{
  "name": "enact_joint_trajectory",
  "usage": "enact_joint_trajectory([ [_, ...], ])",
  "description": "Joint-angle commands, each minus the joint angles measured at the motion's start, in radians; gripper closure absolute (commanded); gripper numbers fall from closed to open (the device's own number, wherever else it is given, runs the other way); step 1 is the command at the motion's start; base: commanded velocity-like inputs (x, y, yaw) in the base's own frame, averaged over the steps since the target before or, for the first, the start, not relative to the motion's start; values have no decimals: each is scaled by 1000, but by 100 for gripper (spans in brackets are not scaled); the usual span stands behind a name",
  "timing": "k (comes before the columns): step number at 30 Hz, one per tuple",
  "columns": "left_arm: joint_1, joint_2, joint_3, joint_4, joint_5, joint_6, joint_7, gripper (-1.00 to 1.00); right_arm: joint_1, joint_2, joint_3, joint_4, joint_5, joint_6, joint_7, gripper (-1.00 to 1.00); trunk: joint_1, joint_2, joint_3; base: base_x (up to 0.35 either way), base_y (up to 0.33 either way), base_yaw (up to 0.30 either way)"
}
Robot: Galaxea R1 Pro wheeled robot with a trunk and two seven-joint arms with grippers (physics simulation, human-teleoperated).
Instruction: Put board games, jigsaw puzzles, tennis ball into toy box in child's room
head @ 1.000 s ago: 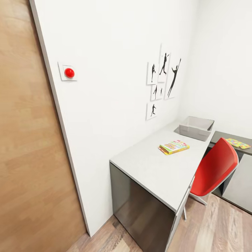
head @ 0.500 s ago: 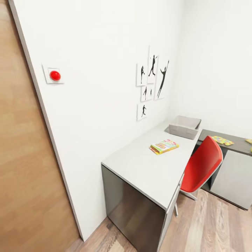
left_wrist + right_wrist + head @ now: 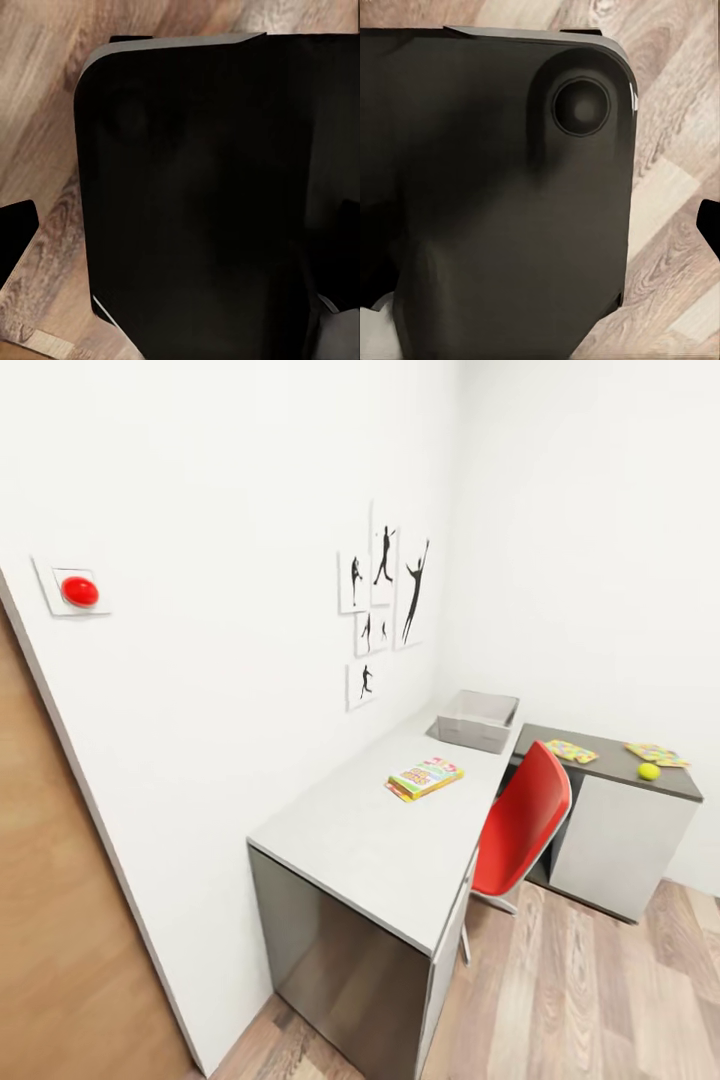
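Observation:
The table runs along the white wall in the head view. The light grey toy box sits at its far end. One yellow-green board game lies flat mid-table. Two jigsaw puzzles and the tennis ball rest on the lower dark cabinet top beyond. The bed is out of view. My left gripper hangs open over my dark base, one fingertip at the picture's edge. My right gripper is also open, with its fingertip over the wood floor.
A red chair stands tucked against the table's open side. The lower cabinet meets the table at the far corner. Silhouette pictures and a red button are on the wall. Wood floor lies to the right.
The head view has swung right, so everything has shifted left in the picture. The cabinet's far end with the second puzzle and the tennis ball has come into view.

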Motion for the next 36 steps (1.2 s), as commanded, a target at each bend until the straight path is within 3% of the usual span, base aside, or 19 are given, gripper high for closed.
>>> enact_joint_trajectory([
  [1,0,0,-1,0,0,-3,0,-100,0,0,0,0,-1,-3,0,-100,-4,7,2,0,0,-277],
  [36,1,6,-6,0,-2,-16,22,-100,2,-2,-5,0,-7,-3,-2,-100,-138,252,112,0,0,-277],
])
